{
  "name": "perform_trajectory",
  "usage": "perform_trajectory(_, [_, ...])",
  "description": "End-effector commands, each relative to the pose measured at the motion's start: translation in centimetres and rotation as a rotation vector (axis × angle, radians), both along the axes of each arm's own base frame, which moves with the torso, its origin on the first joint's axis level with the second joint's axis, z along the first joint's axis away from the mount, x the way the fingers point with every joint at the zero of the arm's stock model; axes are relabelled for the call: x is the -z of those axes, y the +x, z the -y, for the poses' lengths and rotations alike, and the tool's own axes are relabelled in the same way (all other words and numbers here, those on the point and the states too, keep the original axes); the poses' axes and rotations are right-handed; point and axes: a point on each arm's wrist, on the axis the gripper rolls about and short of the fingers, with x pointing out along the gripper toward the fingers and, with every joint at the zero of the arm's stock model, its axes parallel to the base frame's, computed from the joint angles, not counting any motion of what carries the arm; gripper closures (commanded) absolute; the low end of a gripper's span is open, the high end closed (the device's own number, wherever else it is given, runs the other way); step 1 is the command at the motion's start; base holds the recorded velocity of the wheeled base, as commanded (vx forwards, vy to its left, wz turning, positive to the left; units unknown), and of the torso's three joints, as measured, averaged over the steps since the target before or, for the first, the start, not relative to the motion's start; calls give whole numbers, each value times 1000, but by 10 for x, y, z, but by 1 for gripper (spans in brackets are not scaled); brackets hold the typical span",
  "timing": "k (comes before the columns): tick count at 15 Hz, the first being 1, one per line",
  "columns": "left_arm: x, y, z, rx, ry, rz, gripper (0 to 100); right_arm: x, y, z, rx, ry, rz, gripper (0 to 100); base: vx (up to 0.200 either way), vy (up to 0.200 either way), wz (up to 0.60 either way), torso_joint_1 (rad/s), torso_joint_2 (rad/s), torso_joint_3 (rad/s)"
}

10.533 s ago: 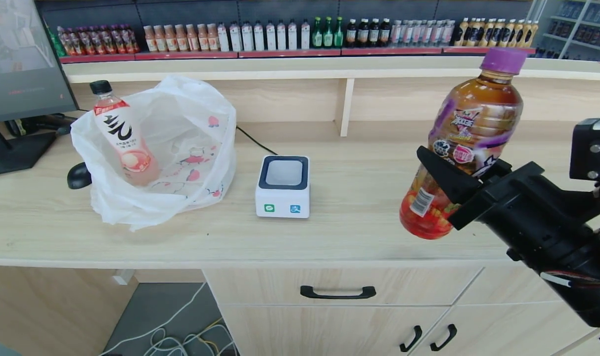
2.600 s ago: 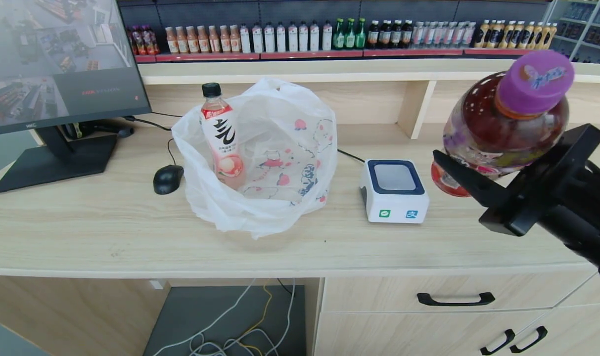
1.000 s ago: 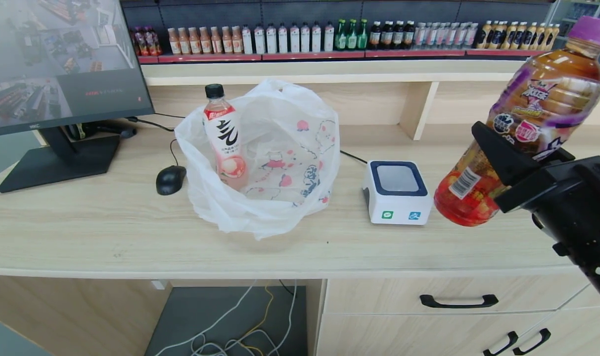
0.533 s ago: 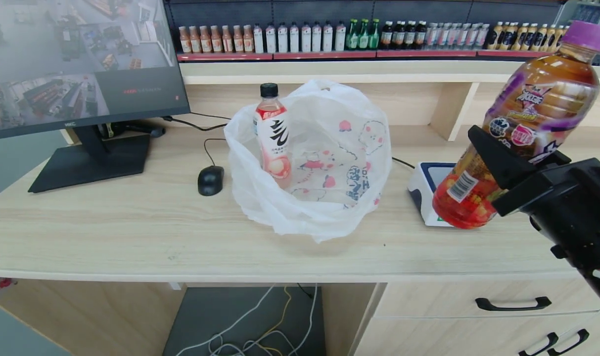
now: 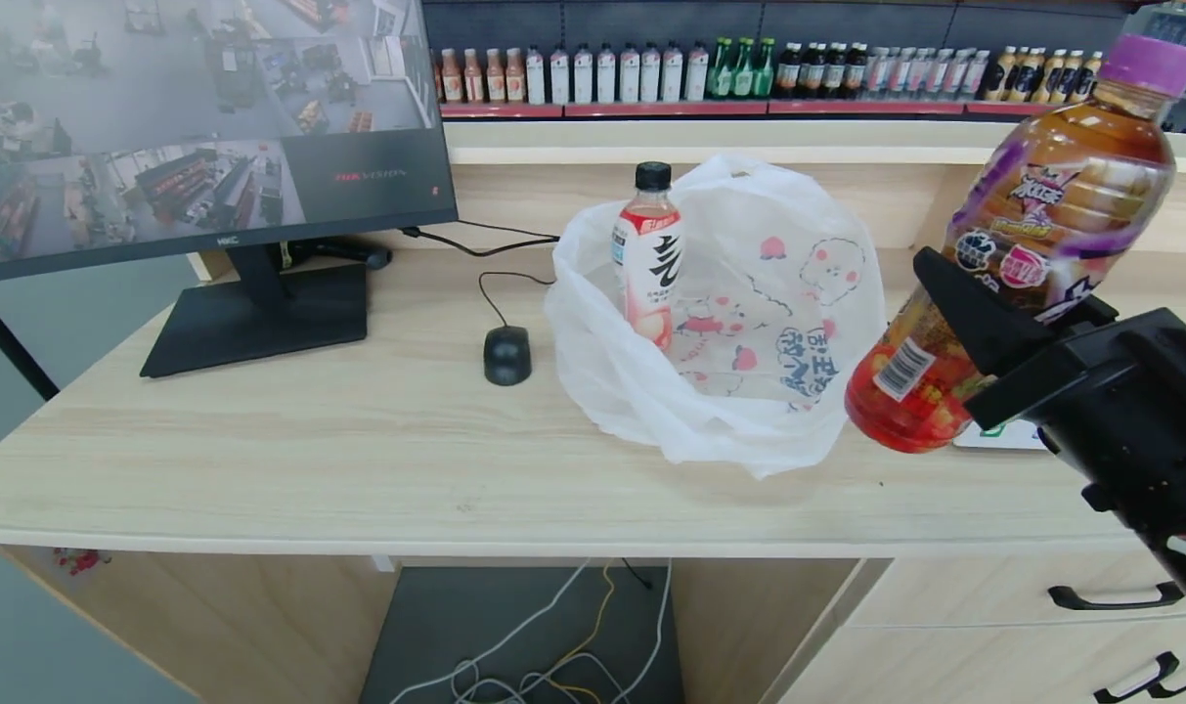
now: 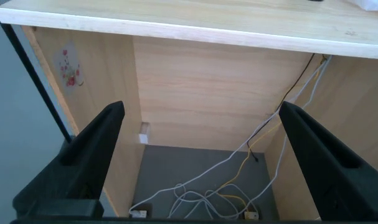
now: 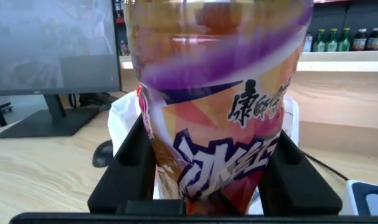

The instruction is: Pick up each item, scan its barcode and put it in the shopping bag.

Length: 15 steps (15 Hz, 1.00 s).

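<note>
Firmly, the right pincer (image 7: 210, 163) clamps the purple-capped bottle (image 5: 1047, 200); left pincer (image 6: 201, 113) gapes wide.

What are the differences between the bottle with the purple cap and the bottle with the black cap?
The purple-cap bottle is clamped in the right hand above the counter; the black-cap bottle stands inside the shopping bag. The purple-cap bottle leans; the black-cap bottle is upright. The purple-cap bottle holds amber-brown drink, the black-cap bottle pale pink. Both are capped plastic drink bottles with printed labels.
</note>
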Motion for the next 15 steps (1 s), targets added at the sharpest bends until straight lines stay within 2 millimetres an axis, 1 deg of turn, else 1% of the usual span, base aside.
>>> perform_trajectory(1, [0, 0, 0, 0, 0, 1, 0, -6, 7, -4, 2, 13, 22, 100, 0, 0, 0, 0, 0, 0])
perform_trajectory(4, [0, 0, 0, 0, 0, 1, 0, 0, 17, -12, -42, -28, 11, 100, 0, 0, 0, 0, 0, 0])
perform_trajectory(8, [0, 0, 0, 0, 0, 1, 0, 4, 42, -27, -45, -37, -3, 100, 0, 0, 0, 0, 0, 0])
perform_trajectory(9, [0, 0, 0, 0, 0, 1, 0, 9, 53, -34, -48, -46, -16, 100, 0, 0, 0, 0, 0, 0])
perform_trajectory(13, [0, 0, 0, 0, 0, 1, 0, 21, 80, -51, -51, -60, -40, 100, 0, 0, 0, 0, 0, 0])
perform_trajectory(14, [0, 0, 0, 0, 0, 1, 0, 23, 85, -54, -50, -59, -42, 100, 0, 0, 0, 0, 0, 0])
perform_trajectory(15, [0, 0, 0, 2, 0, 1, 0, 28, 90, -52, -36, -66, -54, 100, 0, 0, 0, 0, 0, 0])
